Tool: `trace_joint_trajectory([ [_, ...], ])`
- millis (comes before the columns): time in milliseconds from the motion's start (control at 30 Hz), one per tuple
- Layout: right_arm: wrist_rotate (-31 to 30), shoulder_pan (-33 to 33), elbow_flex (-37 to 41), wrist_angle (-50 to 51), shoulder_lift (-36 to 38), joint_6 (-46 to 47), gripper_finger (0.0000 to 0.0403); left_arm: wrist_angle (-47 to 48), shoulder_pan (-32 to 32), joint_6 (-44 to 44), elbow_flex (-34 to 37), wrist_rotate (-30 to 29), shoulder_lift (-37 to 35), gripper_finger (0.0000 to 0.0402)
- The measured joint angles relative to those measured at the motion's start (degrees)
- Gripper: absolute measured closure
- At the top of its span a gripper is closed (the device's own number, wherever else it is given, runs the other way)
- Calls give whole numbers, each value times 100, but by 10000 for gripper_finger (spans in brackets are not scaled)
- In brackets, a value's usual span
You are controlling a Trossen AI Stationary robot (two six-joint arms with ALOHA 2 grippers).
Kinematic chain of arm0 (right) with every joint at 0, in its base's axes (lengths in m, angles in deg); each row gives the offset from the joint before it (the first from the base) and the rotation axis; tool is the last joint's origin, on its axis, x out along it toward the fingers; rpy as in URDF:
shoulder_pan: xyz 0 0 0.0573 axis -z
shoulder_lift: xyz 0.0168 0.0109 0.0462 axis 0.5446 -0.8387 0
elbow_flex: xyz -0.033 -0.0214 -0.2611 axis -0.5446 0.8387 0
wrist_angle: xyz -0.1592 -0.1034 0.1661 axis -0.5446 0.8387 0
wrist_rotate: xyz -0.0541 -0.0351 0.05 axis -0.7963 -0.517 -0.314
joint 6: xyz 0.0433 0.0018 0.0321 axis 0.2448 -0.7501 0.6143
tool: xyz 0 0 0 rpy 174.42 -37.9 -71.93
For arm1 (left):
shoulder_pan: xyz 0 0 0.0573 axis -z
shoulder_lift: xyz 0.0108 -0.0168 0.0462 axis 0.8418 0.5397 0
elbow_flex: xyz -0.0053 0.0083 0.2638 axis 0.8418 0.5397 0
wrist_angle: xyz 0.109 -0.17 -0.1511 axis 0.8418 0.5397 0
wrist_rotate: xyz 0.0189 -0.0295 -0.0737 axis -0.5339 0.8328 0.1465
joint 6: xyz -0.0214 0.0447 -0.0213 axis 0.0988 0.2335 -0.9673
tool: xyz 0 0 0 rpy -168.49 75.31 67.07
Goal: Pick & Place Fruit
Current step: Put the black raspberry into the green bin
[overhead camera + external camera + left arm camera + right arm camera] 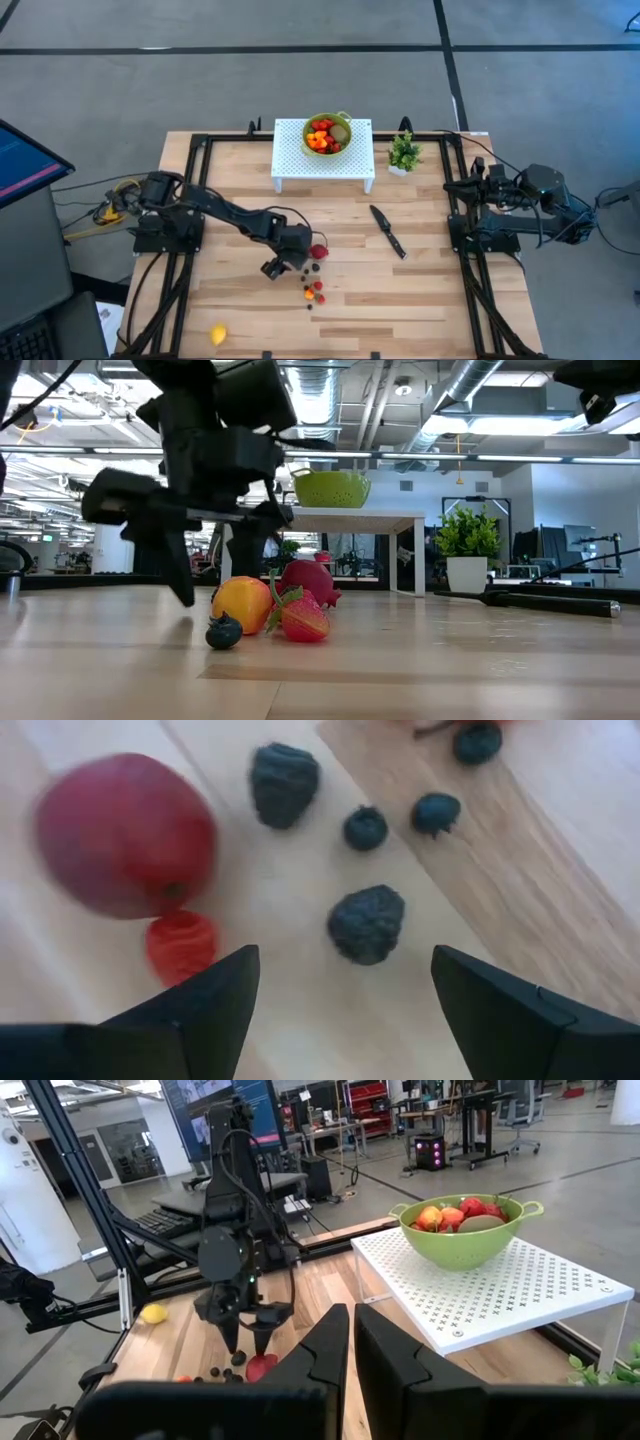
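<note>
above the dark berries, left gripper jaws wide, empty.

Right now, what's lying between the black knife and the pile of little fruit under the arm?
Nothing: the high view shows bare wood between the knife and the fruit cluster beneath the left gripper.

The left gripper hangs over the middle of the table, with the big round fruit just beside it on the side toward the right arm, and the scattered small fruits and berries just past it toward the table's front edge. Farther the same way, near the front edge, lies a lone fruit. Behind the gripper stands a rack bearing a bowl with fruit in it; the knife lies off toward the right arm, the potted plant beyond it beside the rack.
</note>
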Motion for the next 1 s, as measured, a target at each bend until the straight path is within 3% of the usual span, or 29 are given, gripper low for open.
trace_joint_trajectory([
  [333,0,0,0,0,1,-1,386,-365,120,279,-1,147,129,122],
  [1000,0,-1,0,0,0,-2,386,-369,103,127,0,187,129,277],
])
